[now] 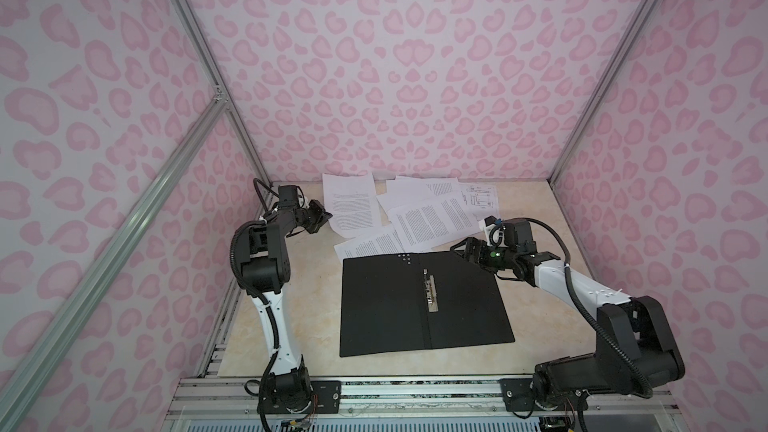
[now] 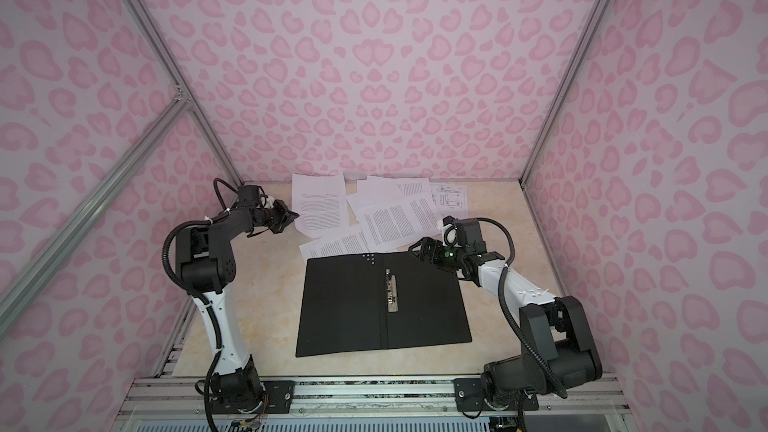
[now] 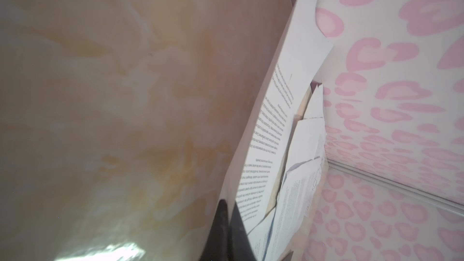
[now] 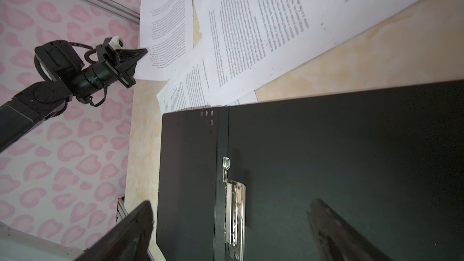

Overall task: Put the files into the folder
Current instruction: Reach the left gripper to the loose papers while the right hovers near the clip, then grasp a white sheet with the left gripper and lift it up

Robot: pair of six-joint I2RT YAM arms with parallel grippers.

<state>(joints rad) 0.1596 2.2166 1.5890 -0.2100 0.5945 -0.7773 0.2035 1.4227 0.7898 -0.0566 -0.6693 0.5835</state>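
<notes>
Sheet (image 1: 353,205) at far left is pinched by left gripper (image 1: 328,215); I'd drag it flat onto folder (image 1: 382,317); right gripper (image 1: 459,247) wide.

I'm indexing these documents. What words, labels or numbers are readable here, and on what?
Printed sheets: dense black text, too small and blurred to read.
Drawing sheet: labels too small to read.
Folder: no text on its black inside.

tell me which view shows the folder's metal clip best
The right wrist view: the metal clip sits close and sharp on the open folder, lever visible. In both top views the clip is a small silver strip. The left wrist view lacks it.
</notes>
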